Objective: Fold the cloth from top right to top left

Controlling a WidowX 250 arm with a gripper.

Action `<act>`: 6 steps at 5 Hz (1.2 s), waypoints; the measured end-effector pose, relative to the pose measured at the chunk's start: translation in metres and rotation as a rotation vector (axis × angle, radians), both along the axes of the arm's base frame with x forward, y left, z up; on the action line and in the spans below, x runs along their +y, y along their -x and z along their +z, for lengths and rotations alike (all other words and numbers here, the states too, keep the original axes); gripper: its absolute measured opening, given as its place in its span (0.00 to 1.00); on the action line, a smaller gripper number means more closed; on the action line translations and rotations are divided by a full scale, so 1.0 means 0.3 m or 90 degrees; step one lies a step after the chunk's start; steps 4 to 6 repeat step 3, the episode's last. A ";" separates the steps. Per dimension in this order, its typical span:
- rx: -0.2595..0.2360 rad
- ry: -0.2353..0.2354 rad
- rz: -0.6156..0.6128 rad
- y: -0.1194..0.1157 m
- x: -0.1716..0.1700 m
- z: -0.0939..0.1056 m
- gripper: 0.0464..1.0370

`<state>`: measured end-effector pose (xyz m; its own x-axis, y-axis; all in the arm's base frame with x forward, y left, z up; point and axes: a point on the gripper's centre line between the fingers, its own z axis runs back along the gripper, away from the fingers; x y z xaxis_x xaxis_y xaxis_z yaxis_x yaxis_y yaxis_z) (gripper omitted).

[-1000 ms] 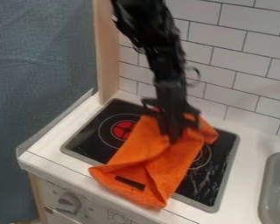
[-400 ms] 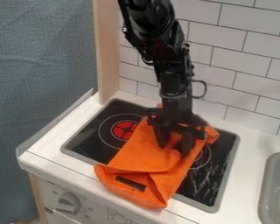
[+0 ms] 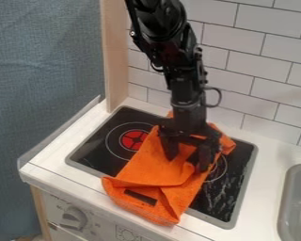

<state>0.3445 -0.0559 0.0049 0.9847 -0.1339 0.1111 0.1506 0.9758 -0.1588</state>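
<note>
I see the black fingers [image 3: 186, 164] pointing down at the stove [image 3: 90, 151]. They are spread apart, with no cloth pinched between them that I can see. The orange cloth [image 3: 156, 165] is right under them, and it comes out behind them and in front of them too.

I think the fold is mostly made. The cloth has a flap lying over it, with crossed layers in front of the fingers, by the dark patch [image 3: 140, 197]. It is not neat, though. A lumpy bit sticks out to the right of the fingers, and a little peak pokes up behind them. I can't tell for sure if the top right corner is on the top left one. What's left, I guess, is to bring that lumpy bit over to the left, or just lift away if this fold is good enough.

In front of the fingers, the cloth goes over the stove's rim and comes near the front edge of the counter [image 3: 267, 153]. Pulling it more that way could make it droop. Left of the fingers is stove glass with a red circle [image 3: 134, 140], so there looks to be room to slide. The tile wall [image 3: 260, 101] is close behind, so going up seems safer than going back. The sink [image 3: 290, 188] is well off to the right.
</note>
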 end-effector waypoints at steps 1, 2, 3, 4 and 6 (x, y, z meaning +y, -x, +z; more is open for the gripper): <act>-0.031 0.005 0.001 -0.008 0.018 0.100 0.96; -0.070 -0.006 0.009 -0.011 0.047 0.207 0.96; -0.114 -0.028 0.001 0.006 0.068 0.267 0.96; -0.114 -0.028 0.001 0.006 0.068 0.267 0.96; -0.114 -0.028 0.001 0.006 0.068 0.267 0.96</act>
